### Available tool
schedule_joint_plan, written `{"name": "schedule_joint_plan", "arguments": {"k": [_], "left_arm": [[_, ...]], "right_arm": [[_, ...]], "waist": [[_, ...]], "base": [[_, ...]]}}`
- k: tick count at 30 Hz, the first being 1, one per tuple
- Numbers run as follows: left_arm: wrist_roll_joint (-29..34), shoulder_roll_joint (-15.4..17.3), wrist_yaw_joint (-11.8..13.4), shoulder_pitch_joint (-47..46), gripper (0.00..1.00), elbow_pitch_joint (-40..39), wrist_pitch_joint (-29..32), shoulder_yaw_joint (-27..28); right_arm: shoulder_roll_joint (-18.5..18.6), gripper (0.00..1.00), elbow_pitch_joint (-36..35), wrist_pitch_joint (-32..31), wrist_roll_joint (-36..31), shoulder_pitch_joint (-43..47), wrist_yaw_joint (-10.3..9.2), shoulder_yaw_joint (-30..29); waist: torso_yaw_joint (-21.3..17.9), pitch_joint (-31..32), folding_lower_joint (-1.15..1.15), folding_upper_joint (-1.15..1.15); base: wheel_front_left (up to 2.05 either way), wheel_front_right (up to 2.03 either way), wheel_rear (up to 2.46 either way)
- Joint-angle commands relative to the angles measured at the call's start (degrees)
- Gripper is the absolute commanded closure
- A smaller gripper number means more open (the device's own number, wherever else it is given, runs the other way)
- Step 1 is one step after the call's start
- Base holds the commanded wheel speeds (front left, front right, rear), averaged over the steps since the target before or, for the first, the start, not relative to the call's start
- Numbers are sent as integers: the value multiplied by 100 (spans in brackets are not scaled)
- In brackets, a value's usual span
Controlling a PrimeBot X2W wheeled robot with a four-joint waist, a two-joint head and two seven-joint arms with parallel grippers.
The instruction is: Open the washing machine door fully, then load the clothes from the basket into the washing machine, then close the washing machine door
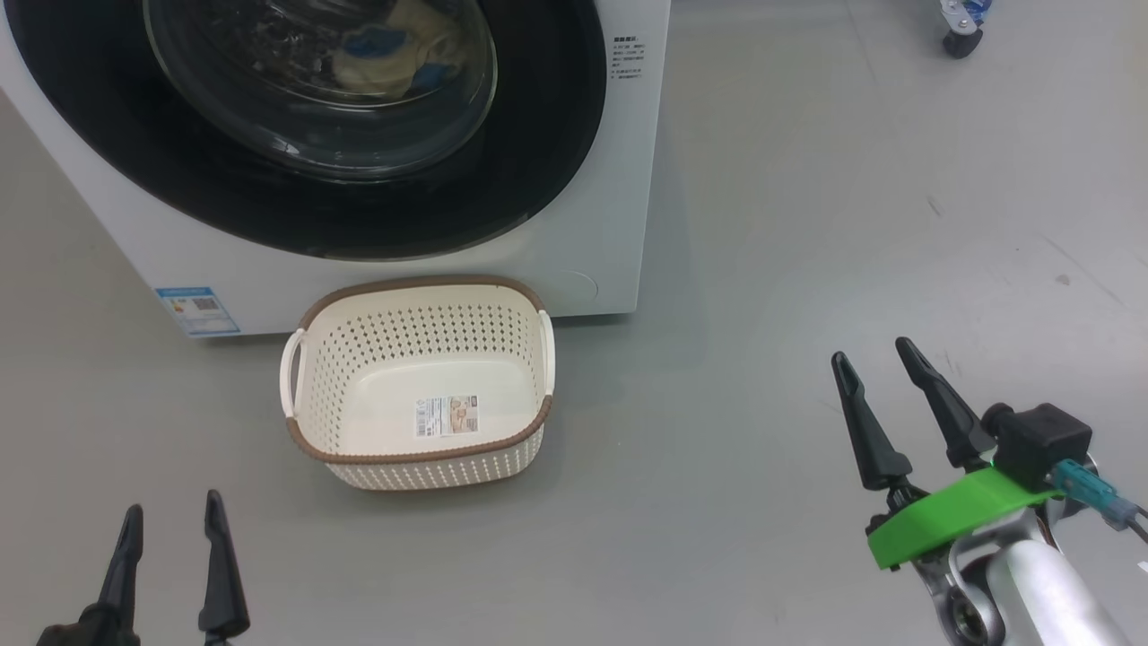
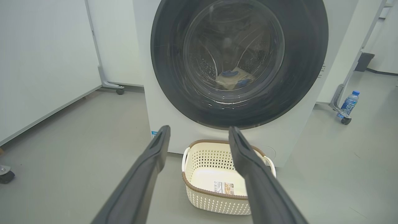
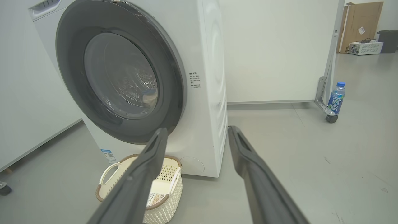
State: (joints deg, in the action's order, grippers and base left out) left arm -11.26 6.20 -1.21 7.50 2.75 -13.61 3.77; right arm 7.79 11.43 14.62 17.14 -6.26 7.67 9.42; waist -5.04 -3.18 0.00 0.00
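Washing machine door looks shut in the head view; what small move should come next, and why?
Probably just draw both arms back and stop. The washing machine door sits closed against the front, the clothes lie behind its glass, the basket is empty, and the left gripper and right gripper hang clear with jaws open. Whether it latched, I cannot tell.

Floor point(image 1: 807, 224): smooth grey, lightly scuffed.
Partition panels point(image 3: 273, 46): white, on metal feet with castors point(image 3: 331, 118).
Plastic bottle point(image 3: 336, 98) (blue cap, blue label): upright beside one castor.
Cardboard box point(image 3: 362, 21): standing far back, near dark bin point(image 3: 388, 40).
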Motion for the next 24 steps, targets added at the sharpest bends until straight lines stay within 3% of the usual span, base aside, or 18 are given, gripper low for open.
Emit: {"name": "schedule_joint_plan", "arguments": {"k": [1,20,21,24], "left_arm": [[-20,114,49,-253,0,-156,-74,207],[-58,156,104,-248,0,-121,-103,168],[-43,40,82,-8,100,34,-25,-26],[-65,-43,76,7,100,277,14,-46]], "right_arm": [[95,0,-159,38,31,-227,-19,105],[122,0,-155,38,64,-253,-19,136],[20,100,10,0,46,-3,0,26],[-36,100,217,-6,67,82,1,56]], "waist": [[10,-5,0,0],[71,-41,0,0],[72,-41,0,0],[74,-40,0,0]], "base": [[0,0,0],[0,0,0],[0,0,0],[0,0,0]]}}
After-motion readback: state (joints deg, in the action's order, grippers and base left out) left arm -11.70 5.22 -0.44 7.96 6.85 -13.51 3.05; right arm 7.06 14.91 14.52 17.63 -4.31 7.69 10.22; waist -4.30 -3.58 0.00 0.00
